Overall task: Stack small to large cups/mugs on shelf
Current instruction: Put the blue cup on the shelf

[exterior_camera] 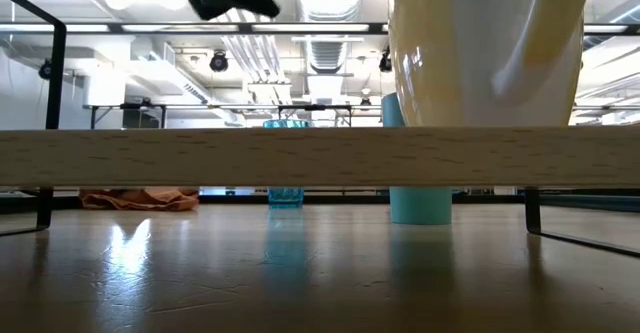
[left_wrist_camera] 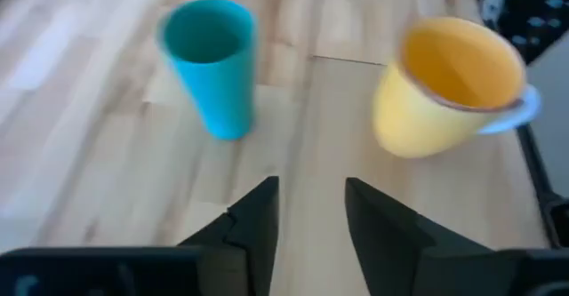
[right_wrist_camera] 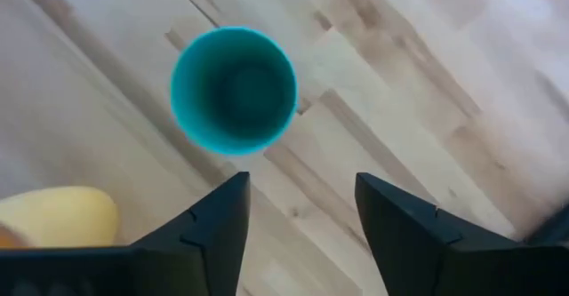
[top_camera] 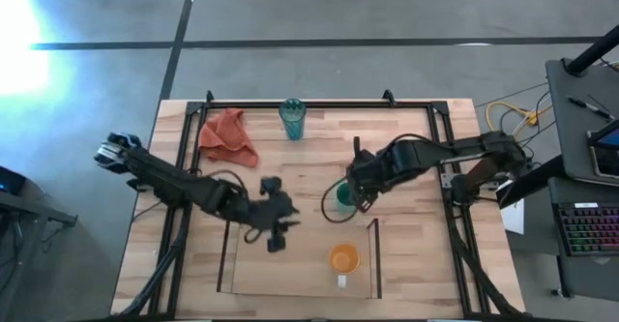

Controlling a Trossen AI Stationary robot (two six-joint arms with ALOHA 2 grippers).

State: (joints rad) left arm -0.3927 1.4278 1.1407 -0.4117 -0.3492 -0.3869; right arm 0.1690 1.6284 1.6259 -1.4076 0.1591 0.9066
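The small green cup (top_camera: pixel 342 198) stands upright on the table just beyond the shelf's far edge. It also shows in the right wrist view (right_wrist_camera: pixel 233 90) and the left wrist view (left_wrist_camera: pixel 211 65). My right gripper (top_camera: pixel 360 196) hovers open beside and above it, touching nothing. The orange mug (top_camera: pixel 343 258) with its white handle stands on top of the shelf (top_camera: pixel 228 264) at the right. My left gripper (top_camera: pixel 276 230) is open and empty over the shelf's left part, facing the mug (left_wrist_camera: pixel 449 83). The ribbed teal tumbler (top_camera: pixel 291 119) stands at the table's far side.
A red-orange cloth (top_camera: pixel 228 136) lies at the far left, next to the tumbler. A black metal frame (top_camera: pixel 189 129) runs around the table. In the low view a wooden strip (exterior_camera: pixel 320 158) crosses in front of the mug (exterior_camera: pixel 485 43).
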